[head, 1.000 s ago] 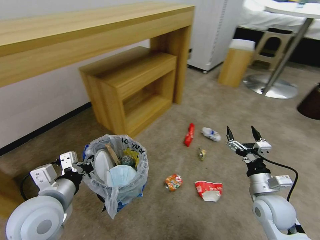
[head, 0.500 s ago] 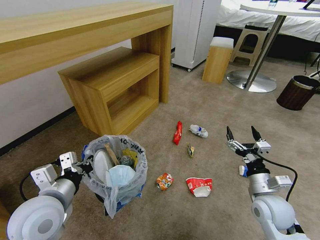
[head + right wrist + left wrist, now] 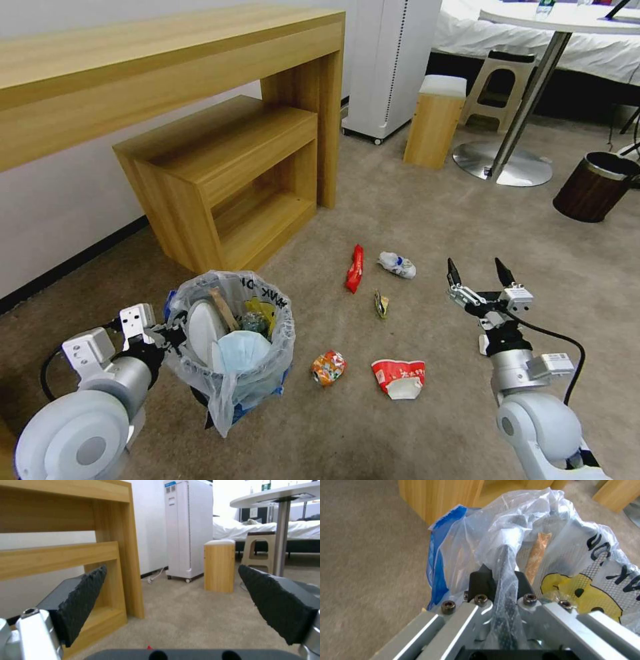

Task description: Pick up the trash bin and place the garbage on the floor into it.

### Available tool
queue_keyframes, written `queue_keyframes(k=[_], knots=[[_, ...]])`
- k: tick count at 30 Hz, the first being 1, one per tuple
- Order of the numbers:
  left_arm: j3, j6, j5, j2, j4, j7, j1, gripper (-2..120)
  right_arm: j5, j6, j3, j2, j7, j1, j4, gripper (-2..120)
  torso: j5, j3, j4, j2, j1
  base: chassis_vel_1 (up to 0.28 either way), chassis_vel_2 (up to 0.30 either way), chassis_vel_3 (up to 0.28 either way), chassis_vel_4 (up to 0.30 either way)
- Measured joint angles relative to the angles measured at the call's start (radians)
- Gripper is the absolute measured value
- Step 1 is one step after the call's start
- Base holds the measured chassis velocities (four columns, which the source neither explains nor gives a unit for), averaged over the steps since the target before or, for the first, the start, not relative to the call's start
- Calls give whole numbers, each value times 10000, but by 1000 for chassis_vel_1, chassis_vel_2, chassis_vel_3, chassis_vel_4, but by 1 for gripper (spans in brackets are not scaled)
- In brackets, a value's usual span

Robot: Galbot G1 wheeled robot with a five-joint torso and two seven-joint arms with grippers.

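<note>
Beige-tan short-pile carpet floor (image 3: 427, 200): holds the remaining litter.

Small round blue bag-lined trash bin (image 3: 230, 347): my left gripper (image 3: 500, 580) is clamped on its rim, carrying it.

Right gripper (image 3: 475, 272): fingers spread, empty, right of bin.

Crushed orange wrapper (image 3: 328, 367): beside bin.

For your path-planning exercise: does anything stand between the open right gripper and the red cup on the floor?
Nothing visible does. The right gripper hovers open above bare floor; the red cup lies nearer the robot, to the gripper's left, with only carpet between.
</note>
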Motion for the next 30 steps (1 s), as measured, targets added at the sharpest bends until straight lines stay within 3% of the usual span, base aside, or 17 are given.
queue_keyframes(k=[9,14,16,18,20,24,30], knots=[[2,0,-7,-2,0,43,-11,2,-238,-251,-416,-85,383,-195,-34,100,3,6,-1,-2,3,-139,130,117,-142],[-1,1,-16,6,0,43,-13,2,-312,-1484,-871,-262,1314,-316,-8,100,3,-1,1,-1,1,34,-36,-46,45],[-31,1,-49,30,0,46,-5,2,-393,-3089,-1137,-607,1697,-407,45,100,0,-2,0,-1,1,0,0,0,0],[-42,1,-58,38,1,47,-4,2,-407,-3405,-1220,-744,1714,-409,26,100,0,-1,-1,0,1,0,0,0,0],[-62,2,-84,54,0,48,-3,2,-670,-4101,-1433,-1191,1523,-332,-208,100,1,0,0,-1,1,0,0,0,0],[-90,1,-137,78,-15,48,-1,2,-1172,-4625,-1656,-1850,842,-179,-620,100,1,-1,0,-1,1,0,0,0,0],[-130,1,-183,93,-19,50,-7,2,-1915,-4500,-1831,-2451,-878,207,-1463,100,2,0,0,0,2,0,0,0,0]])
